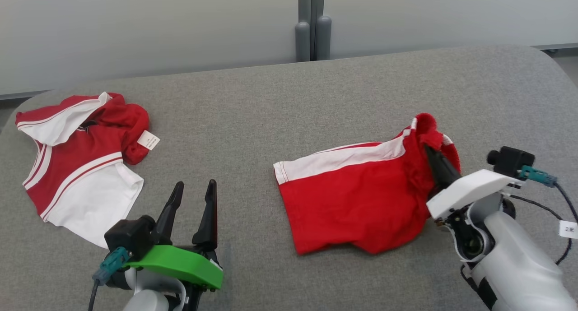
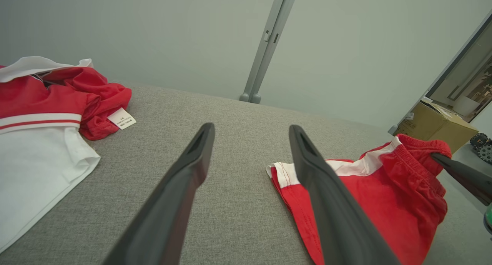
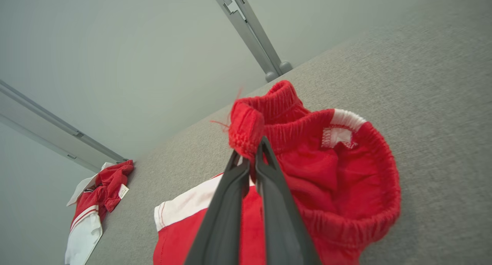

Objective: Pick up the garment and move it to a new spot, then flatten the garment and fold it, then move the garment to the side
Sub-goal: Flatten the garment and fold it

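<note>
1. Head view: the red shorts [image 1: 356,202] lie on the right half of the grey table [image 1: 271,90]. The leg part is flat and the waistband [image 1: 424,123] end is raised. The right end effector [image 1: 429,150] has its fingers pinched together on that waistband, which is why that end stands up while the rest lies on the table. We judge this to be the pick-up-and-move step, with flattening and folding not yet begun.
2. Same view: the left end effector [image 1: 195,184] sits low at the near left, its fingers spread wide with nothing between them. It is between the shorts and a red and white shirt [image 1: 76,166] and touches neither. We guess it is parked clear until flattening needs a second grip.
3. Left wrist view: the left end effector [image 2: 251,128] gapes over bare table. The shorts [image 2: 384,195] are to its right, white-striped hem toward us. The shirt is to its left, with a white label [image 2: 122,119] showing. A dark finger of the right end effector enters at the right edge by the waistband.
4. Right wrist view: the right end effector [image 3: 250,157] is clamped on a bunched bit of the ribbed waistband [image 3: 276,99]. The grip is at the rim, so the waist opening sags open beside it and the legs trail onto the table. The bite is small, and we judge it could slip on a fast pull.
</note>
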{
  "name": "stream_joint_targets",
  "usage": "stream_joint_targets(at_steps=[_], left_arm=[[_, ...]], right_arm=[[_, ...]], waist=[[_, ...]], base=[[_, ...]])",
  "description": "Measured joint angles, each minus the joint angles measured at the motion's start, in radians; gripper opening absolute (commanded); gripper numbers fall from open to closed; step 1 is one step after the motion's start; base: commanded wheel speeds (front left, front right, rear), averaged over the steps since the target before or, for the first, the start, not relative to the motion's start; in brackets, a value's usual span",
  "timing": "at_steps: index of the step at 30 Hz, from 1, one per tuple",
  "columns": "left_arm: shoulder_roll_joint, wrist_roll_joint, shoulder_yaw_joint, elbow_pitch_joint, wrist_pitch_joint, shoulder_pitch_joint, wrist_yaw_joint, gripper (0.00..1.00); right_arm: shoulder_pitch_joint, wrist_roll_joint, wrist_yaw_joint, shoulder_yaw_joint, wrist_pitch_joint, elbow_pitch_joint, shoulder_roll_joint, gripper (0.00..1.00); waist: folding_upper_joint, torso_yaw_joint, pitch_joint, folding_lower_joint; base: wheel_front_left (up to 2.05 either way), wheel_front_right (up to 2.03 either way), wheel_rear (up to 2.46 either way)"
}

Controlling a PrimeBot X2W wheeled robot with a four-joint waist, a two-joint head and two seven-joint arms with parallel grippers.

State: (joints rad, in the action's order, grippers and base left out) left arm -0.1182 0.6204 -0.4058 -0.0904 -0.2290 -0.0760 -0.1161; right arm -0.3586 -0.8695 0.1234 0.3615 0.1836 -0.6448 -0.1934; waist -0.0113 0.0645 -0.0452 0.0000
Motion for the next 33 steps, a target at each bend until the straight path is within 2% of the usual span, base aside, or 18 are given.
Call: stream_joint_targets(at_steps=[4,13,23,33], left_arm=[[0.003,0.0,-0.001,0.005,0.005,0.002,0.0,1.0],[0.008,0.0,0.0,0.026,0.019,0.02,0.0,1.0],[0.013,0.0,0.005,0.038,0.03,0.027,-0.003,1.0],[0.019,0.0,0.005,0.046,0.036,0.039,-0.003,1.0]], right_arm=[[0.001,-0.002,0.0,0.088,-0.023,0.074,0.037,0.0],[0.03,0.0,0.0,0.233,-0.081,0.144,0.045,0.0],[0.029,0.008,0.0,0.291,-0.128,0.122,0.062,0.0],[0.025,0.022,0.0,0.331,-0.176,0.028,0.071,0.0]], waist=[[0.0,-0.003,0.006,0.0],[0.0,-0.039,0.025,0.0],[0.0,-0.085,0.035,0.0],[0.0,-0.139,0.038,0.0]], base=[[0.0,0.0,0.0],[0.0,0.0,0.0],[0.0,0.0,0.0],[0.0,0.0,0.0]])
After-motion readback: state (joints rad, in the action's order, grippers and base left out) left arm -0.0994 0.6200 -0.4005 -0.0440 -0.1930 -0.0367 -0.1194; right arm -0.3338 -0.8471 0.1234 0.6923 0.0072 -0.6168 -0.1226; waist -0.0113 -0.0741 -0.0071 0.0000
